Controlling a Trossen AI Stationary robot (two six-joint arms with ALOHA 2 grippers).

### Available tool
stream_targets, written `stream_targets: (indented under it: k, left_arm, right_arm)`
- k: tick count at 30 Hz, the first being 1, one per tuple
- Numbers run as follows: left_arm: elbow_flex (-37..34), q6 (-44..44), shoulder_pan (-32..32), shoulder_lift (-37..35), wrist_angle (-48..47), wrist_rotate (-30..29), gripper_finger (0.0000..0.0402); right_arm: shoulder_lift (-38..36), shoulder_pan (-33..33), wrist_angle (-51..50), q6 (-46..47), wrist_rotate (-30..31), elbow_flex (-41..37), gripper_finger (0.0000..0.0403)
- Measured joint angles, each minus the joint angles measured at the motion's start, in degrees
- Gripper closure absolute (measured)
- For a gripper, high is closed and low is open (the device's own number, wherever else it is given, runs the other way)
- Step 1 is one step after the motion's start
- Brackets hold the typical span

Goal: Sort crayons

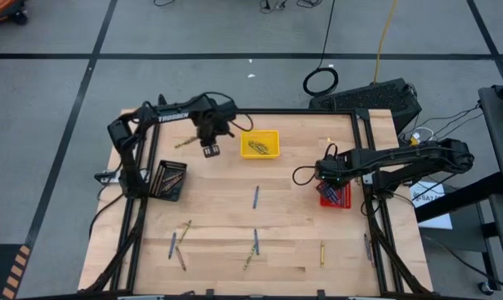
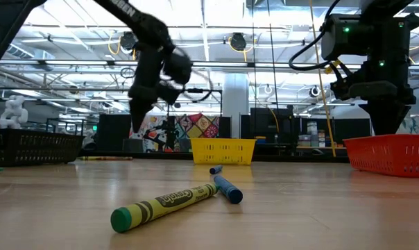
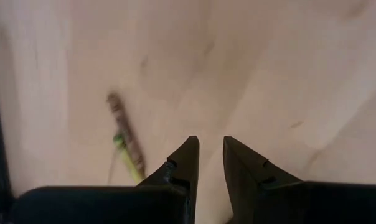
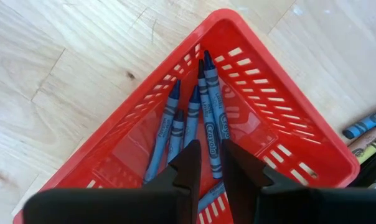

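Five blue crayons (image 4: 200,118) lie side by side in the red basket (image 4: 281,93), long axes parallel, tips toward one corner. Right gripper (image 4: 206,163) hovers over them, fingers narrowly apart, empty. Left gripper (image 3: 210,163), narrow gap, empty, hangs over bare table (image 1: 293,208) at 9 o'clock of the yellow basket (image 1: 260,144).

Left gripper (image 1: 210,151) raised, jaws slightly apart, right gripper (image 1: 324,177) lowered, likewise
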Motion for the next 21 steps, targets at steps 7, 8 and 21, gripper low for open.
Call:
stream_targets:
  k: [7,8,21]
  left_arm:
    - [-9.5,1.8,6.2,0.1,6.2,0.0,0.0336]
    - [-9.7,1.7,6.6,0.1,7.0,0.2,0.0336]
    - [-9.6,6.3,11.3,0.1,14.4,-4.2,0.0336]
  right_arm:
    - [0.0,0.0,0.0,0.3,0.0,0.0,0.0352]
    - [0.0,0.0,0.0,0.7,0.0,0.0,0.0352]
    - [0.0,0.0,3.0,2.2,-0.3,0.0,0.0352]
